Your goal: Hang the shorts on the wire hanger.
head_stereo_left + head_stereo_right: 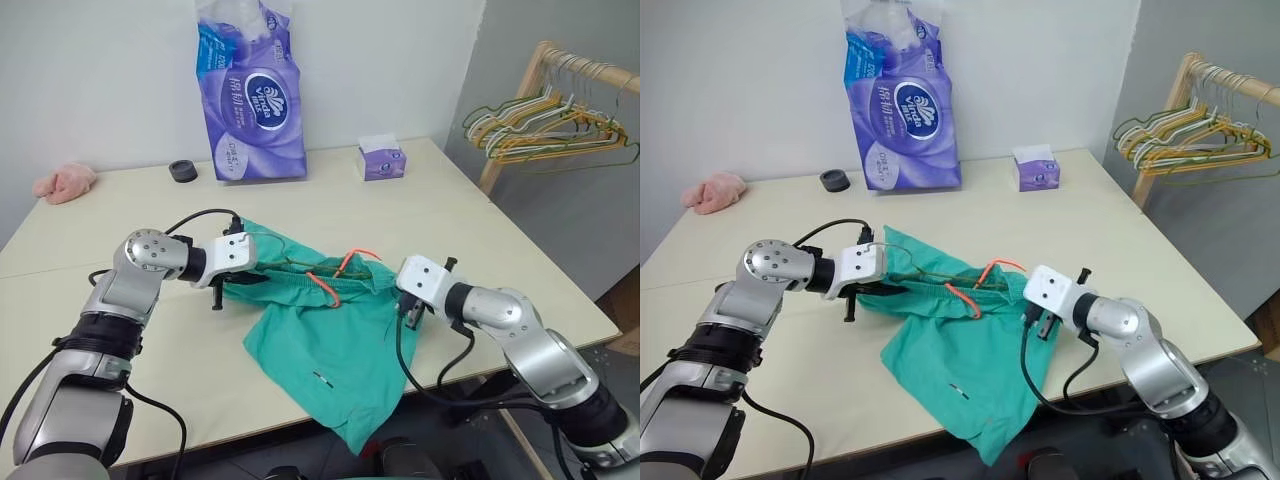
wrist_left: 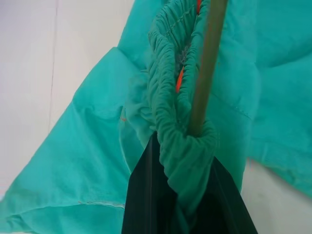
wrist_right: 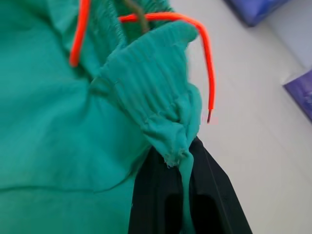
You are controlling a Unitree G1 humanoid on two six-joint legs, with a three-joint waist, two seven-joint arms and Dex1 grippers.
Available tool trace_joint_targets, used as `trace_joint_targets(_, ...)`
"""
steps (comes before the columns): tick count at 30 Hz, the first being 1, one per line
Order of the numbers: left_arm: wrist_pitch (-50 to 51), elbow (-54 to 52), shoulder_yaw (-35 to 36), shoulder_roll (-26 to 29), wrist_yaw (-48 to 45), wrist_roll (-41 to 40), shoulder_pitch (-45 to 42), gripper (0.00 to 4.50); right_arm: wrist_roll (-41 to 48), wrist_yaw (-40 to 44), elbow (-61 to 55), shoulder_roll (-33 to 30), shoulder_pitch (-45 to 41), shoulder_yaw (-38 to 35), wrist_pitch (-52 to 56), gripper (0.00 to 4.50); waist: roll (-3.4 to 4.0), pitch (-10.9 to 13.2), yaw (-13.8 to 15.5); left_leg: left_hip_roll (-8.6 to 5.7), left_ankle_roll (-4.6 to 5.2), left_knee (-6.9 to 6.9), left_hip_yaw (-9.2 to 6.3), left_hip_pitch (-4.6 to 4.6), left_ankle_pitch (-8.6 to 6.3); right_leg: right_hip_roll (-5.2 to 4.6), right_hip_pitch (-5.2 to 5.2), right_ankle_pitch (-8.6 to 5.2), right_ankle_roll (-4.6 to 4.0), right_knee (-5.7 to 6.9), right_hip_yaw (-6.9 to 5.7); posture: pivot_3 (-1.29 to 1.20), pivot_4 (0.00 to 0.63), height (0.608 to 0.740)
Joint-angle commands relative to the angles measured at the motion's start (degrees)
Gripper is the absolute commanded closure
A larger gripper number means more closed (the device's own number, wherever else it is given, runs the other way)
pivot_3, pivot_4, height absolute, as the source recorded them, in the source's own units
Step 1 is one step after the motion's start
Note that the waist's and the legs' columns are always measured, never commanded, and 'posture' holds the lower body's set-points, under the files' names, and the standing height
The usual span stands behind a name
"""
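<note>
The teal-green shorts [image 1: 320,340] are spread across the middle of the table, one leg drooping over the front edge. Their gathered waistband is lifted between my two grippers, and the orange drawstring [image 1: 335,280] dangles from it. My left gripper [image 1: 232,282] is shut on the waistband's left end [image 2: 187,161]. The thin olive wire hanger [image 2: 204,73] runs along that waistband and into the fold at my fingers [image 2: 141,195]. My right gripper [image 1: 406,308] is shut on the waistband's right end [image 3: 161,112]. A short piece of the wire [image 3: 139,17] shows beside the drawstring [image 3: 207,63].
At the back of the table [image 1: 470,215] stand a tall purple tissue pack [image 1: 250,95], a small purple tissue box [image 1: 381,158] and a black ring [image 1: 183,171]. A pink cloth lump [image 1: 65,183] lies at the far left. A wooden rack with several hangers [image 1: 560,125] stands off the table's right.
</note>
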Motion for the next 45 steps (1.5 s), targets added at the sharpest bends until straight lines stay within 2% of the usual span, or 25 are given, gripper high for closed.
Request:
trace_joint_targets(1,-1.98,1.87,0.27,0.4,3.95,2.67,-2.67,4.5,1.73,2.84,-3.62,-2.35,-0.39,-3.73,-0.18,4.46,0.0,0.0,-0.06,0.0,0.0,-0.01,0.0,0.0,0.0,0.0,-0.01,0.0,0.0,0.0,-0.01,-0.2,0.0,0.74)
trace_joint_targets(9,-2.97,1.05,-0.59,-0.58,4.94,2.98,-2.83,4.5,2.52,4.29,-5.56,-2.76,-2.12,-3.84,2.69,4.46,0.0,0.0,-0.18,0.02,0.0,-0.01,-0.01,-0.01,0.0,0.0,-0.01,0.0,0.0,0.0,-0.02,-0.2,0.0,0.74)
trace_joint_targets(16,-2.02,-4.09,-2.62,-1.47,3.08,3.65,-1.24,4.5,-1.98,4.27,-2.35,-0.22,-9.34,2.53,1.01,4.46,0.0,0.0,-0.28,0.02,0.0,-0.02,-0.01,-0.03,0.0,0.01,-0.03,0.0,0.0,0.0,-0.02,-0.2,0.0,0.74)
trace_joint_targets(23,-0.63,-7.11,-3.55,-2.08,3.82,5.21,0.13,4.5,-7.91,7.45,-0.55,-1.84,-13.81,7.99,-5.83,4.46,0.0,0.0,-0.3,0.01,-0.01,-0.01,-0.01,-0.04,0.0,-0.08,-0.04,0.0,0.0,0.01,-0.03,-0.2,0.0,0.74)
trace_joint_targets(32,0.68,-8.98,-4.13,-3.2,4.02,5.18,-0.21,4.5,-10.95,9.52,2.55,-1.16,-14.39,8.32,-14.27,4.46,0.0,0.0,-0.28,0.0,-0.02,0.02,-0.02,-0.06,0.01,-0.08,-0.04,0.0,0.0,0.01,-0.05,-0.19,0.0,0.74)
trace_joint_targets(38,0.99,-9.44,-4.03,-3.57,3.78,4.7,0.04,4.5,-9.73,13.37,2.09,-1.15,-12.59,7.25,-11.92,4.46,0.0,0.0,-0.26,0.0,-0.02,0.03,-0.02,-0.06,0.01,-0.08,-0.04,0.0,0.0,0.01,-0.05,-0.19,0.0,0.74)
trace_joint_targets(41,0.83,-9.23,-3.95,-3.5,3.87,4.76,0.07,4.5,-9.66,14.31,1.77,-1.88,-11.64,6.05,-12.05,3.85,0.0,0.0,-0.21,0.0,-0.02,0.04,-0.04,-0.07,0.01,-0.09,-0.03,0.0,0.0,0.01,-0.05,-0.19,0.0,0.74)
trace_joint_targets(45,0.9,-9.43,-3.81,-3.45,4.13,4.75,0.72,4.5,-2.29,18.34,-3.14,-3.23,-9.0,-0.41,-2.84,2.52,0.0,0.0,-0.17,0.01,-0.02,0.06,-0.05,-0.1,0.01,-0.1,-0.03,0.0,0.0,0.01,-0.06,-0.19,0.0,0.74)
